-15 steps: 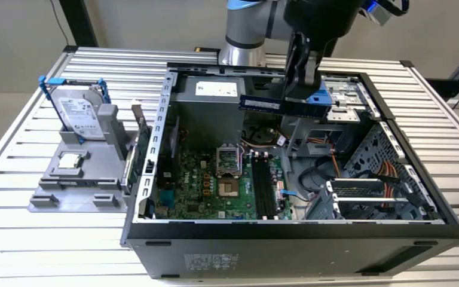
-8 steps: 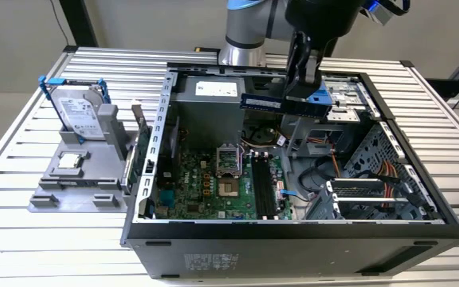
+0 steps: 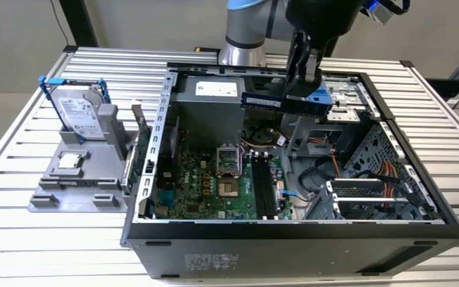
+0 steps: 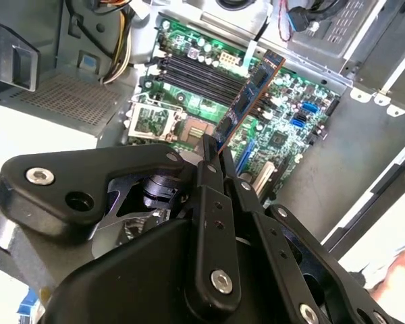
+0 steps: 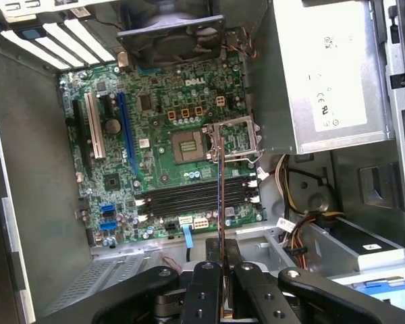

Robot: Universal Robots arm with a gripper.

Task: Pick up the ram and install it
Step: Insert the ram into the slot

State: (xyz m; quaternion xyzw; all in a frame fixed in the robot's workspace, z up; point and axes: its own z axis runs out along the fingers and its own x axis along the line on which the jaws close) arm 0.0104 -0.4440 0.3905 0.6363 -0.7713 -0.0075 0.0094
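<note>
The ram (image 3: pixel 268 103) is a long, thin dark stick held level above the open computer case (image 3: pixel 293 230), over its far half. My gripper (image 3: pixel 301 89) is shut on the ram's right part, as the exterior view shows it. In the second wrist view the ram (image 4: pixel 251 91) sticks out from my shut gripper (image 4: pixel 214 154) with the green motherboard (image 4: pixel 283 128) behind it. In the first wrist view the ram (image 5: pixel 220 179) is edge-on, a thin line from my gripper (image 5: pixel 221 244), crossing the black memory slots (image 5: pixel 189 197). The slots (image 3: pixel 263 188) lie well below the ram.
On the exterior view's left, a grey holder (image 3: pixel 74 190) carries a silver hard drive (image 3: pixel 78 110) in a blue frame and a small square processor chip (image 3: pixel 70 160). Inside the case are a power supply (image 5: pixel 331 74), a fan (image 5: pixel 169 34) and cable bundles (image 5: pixel 304 233). A person's hand (image 4: pixel 401 266) shows beside the case.
</note>
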